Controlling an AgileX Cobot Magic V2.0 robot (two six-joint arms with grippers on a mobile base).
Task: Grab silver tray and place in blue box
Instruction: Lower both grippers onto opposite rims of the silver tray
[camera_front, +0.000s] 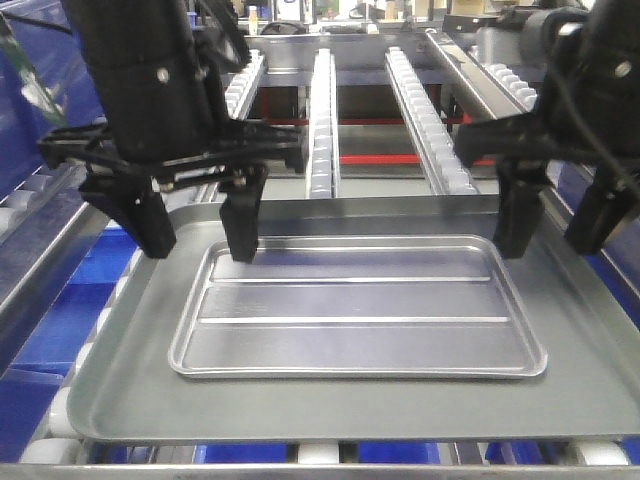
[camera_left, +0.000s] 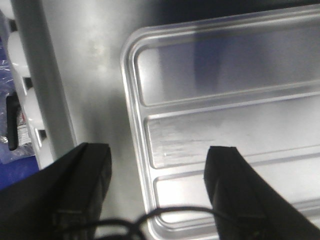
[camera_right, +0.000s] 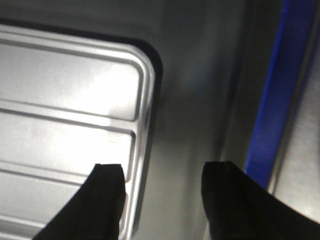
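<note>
The silver tray (camera_front: 355, 310) with two long ribs lies flat inside a larger dull grey tray (camera_front: 580, 380). My left gripper (camera_front: 198, 235) is open and straddles the silver tray's left rim near the far corner; in the left wrist view (camera_left: 157, 172) one finger is over the silver tray (camera_left: 225, 85) and one over the grey tray (camera_left: 95, 75). My right gripper (camera_front: 555, 230) is open at the far right corner; in the right wrist view (camera_right: 165, 185) it straddles the silver tray's (camera_right: 60, 100) right rim. Bright blue plastic (camera_front: 60, 320) shows below left; I cannot tell if it is the blue box.
The grey tray rests on conveyor rollers (camera_front: 45, 440). Roller rails (camera_front: 322, 110) run away behind the trays. A metal side rail (camera_front: 40, 260) runs along the left. A blue strip (camera_right: 280, 90) shows beyond the grey tray's right wall.
</note>
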